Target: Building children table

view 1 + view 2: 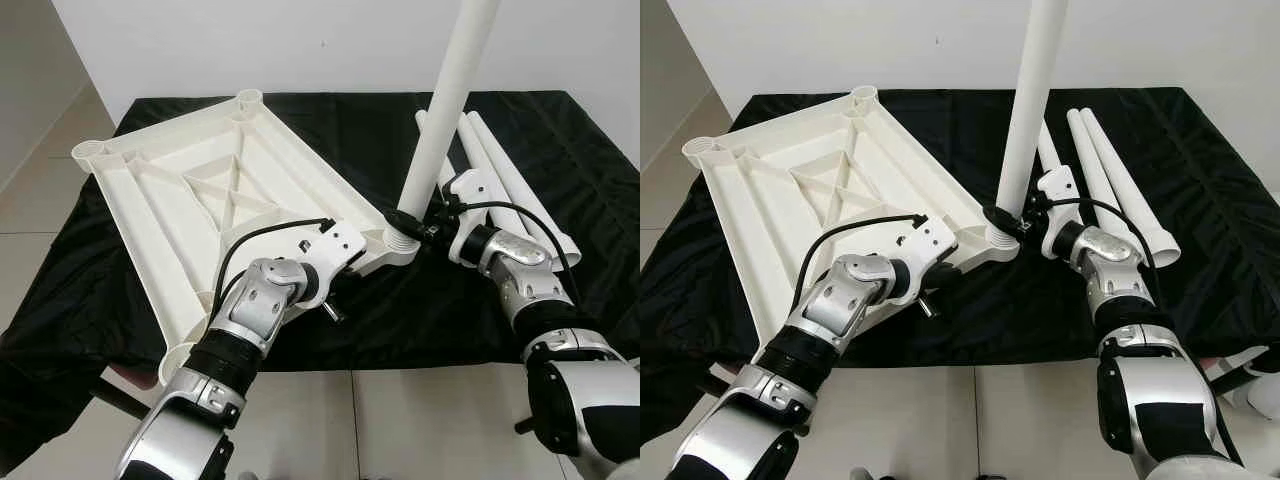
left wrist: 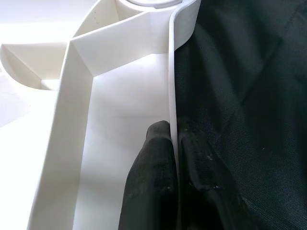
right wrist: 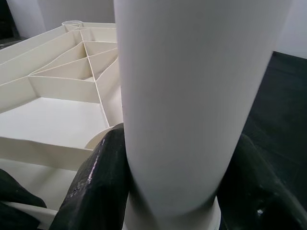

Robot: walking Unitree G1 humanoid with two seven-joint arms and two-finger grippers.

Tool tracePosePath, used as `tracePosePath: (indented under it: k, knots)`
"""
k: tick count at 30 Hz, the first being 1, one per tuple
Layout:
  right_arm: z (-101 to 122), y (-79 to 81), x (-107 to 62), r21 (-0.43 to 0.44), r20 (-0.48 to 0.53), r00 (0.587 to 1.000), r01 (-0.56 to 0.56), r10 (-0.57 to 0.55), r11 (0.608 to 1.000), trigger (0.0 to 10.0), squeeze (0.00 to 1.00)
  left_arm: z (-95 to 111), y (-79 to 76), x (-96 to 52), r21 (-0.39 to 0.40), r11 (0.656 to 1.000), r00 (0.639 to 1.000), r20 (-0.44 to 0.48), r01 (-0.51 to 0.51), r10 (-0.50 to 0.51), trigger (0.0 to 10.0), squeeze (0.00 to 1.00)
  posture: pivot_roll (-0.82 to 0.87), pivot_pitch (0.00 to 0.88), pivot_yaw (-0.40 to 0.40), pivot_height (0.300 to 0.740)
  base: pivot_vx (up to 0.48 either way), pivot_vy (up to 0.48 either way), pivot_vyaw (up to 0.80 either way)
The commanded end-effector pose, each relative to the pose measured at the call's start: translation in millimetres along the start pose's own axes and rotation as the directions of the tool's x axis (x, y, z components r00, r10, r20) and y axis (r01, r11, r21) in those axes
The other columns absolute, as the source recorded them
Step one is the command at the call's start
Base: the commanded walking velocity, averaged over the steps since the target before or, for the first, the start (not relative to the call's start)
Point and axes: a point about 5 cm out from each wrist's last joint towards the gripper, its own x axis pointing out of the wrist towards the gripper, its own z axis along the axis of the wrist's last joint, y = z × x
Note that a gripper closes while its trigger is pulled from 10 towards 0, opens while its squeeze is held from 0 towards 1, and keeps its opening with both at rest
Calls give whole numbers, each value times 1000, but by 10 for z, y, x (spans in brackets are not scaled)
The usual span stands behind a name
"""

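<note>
The tabletop lies upside down on the black-draped counter, ribs up, a leg standing in its right-hand corner socket and spare legs beside. The left gripper has its fingers pinching the thin rim wall, while the right gripper has its fingers clamped around the leg's base. Both parts look like light, stiff, smooth moulded plastic — probably slippery — so low on the leg and along the rim seem the sound holds.

Upright leg: top cut off by the frame's upper edge.
Tabletop: near corner hidden behind the left arm.
Spare legs: lower parts hidden behind the right arm.
</note>
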Motion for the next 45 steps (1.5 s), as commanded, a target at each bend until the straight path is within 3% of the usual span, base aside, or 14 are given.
tracePosePath:
  k: [1, 21, 35, 41, 45]
  knots:
    - [-32, 100, 51, 2, 19, 1000, -17, 17, 1000, 10000, 0, -52, 97, -17, -8, 988, 988, -24, -151, 151, 10000, 0, -112, 126, 68, 740, 0, 0, 0]
    - [-93, 203, 98, 65, 72, 977, 197, -201, 978, 10000, 0, -65, 57, -5, -6, 990, 990, -23, -141, 141, 10000, 0, -115, 100, 59, 740, 0, 0, 0]
    - [-144, 421, 207, 92, 76, 937, 335, -342, 938, 10000, 0, -71, 50, -12, -1, 990, 990, -25, -138, 138, 10000, 0, -111, 106, 62, 740, 0, 0, 0]
    - [-172, 512, 253, 94, 51, 898, 432, -437, 897, 10000, 0, -72, 43, -10, 0, 991, 991, -26, -134, 134, 10000, 0, -109, 111, 62, 740, 0, 0, 0]
    - [-201, 565, 303, 116, 19, 834, 546, -552, 829, 10000, 0, -69, 35, -6, -3, 991, 991, -24, -132, 132, 10000, 0, -110, 116, 63, 740, 0, 0, 0]
